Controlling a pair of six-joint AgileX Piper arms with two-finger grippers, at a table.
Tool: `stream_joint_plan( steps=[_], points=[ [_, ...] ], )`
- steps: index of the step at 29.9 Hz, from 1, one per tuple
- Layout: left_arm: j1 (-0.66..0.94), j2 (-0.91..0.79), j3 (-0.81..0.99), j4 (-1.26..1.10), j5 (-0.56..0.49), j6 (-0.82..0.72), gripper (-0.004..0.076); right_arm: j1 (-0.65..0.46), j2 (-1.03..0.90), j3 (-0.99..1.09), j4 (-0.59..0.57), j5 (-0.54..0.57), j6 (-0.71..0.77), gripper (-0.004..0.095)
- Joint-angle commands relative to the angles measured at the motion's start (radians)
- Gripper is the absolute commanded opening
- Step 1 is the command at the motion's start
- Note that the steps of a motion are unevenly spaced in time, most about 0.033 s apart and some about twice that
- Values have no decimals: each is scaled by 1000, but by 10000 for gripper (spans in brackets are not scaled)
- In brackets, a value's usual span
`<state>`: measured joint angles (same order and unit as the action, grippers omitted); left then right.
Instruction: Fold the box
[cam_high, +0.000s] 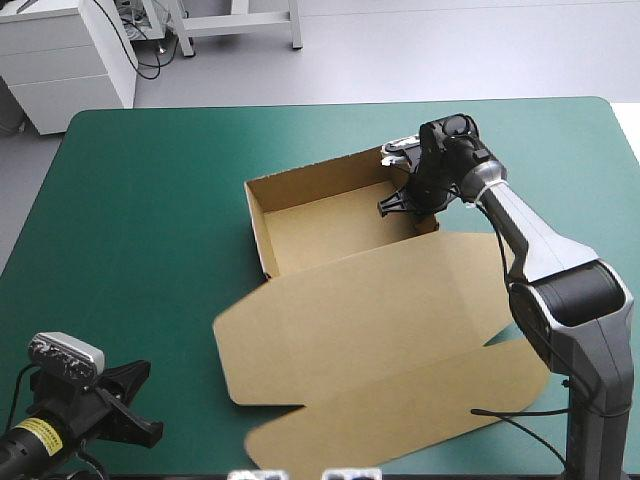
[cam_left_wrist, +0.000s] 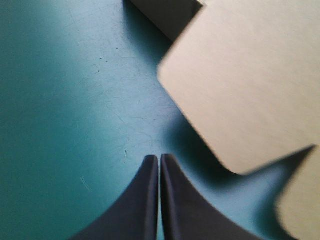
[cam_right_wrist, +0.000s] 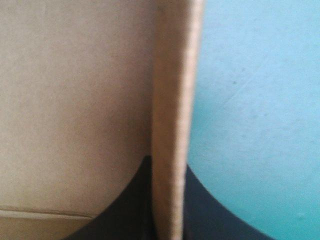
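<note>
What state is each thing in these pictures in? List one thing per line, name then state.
box: open tray, walls raised.
lid: unfolded, lying flat on the table.
right gripper: shut on the box, clamping one wall.
left gripper: shut, holding nothing, near the lid's corner.

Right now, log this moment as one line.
box: open tray, lid flat | right fingers: shut on tray's right wall | left fingers: shut, empty, over teal-green cover beside lid
</note>
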<state>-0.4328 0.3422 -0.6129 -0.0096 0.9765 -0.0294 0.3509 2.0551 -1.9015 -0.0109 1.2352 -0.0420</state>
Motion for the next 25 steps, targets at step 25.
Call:
stream_joint_plan(
  steps=[25],
  points=[
    [-5, 7, -24, 37, -70, 1, -8, -787, -187, -160, -120, -58, -61, -19]
  ],
)
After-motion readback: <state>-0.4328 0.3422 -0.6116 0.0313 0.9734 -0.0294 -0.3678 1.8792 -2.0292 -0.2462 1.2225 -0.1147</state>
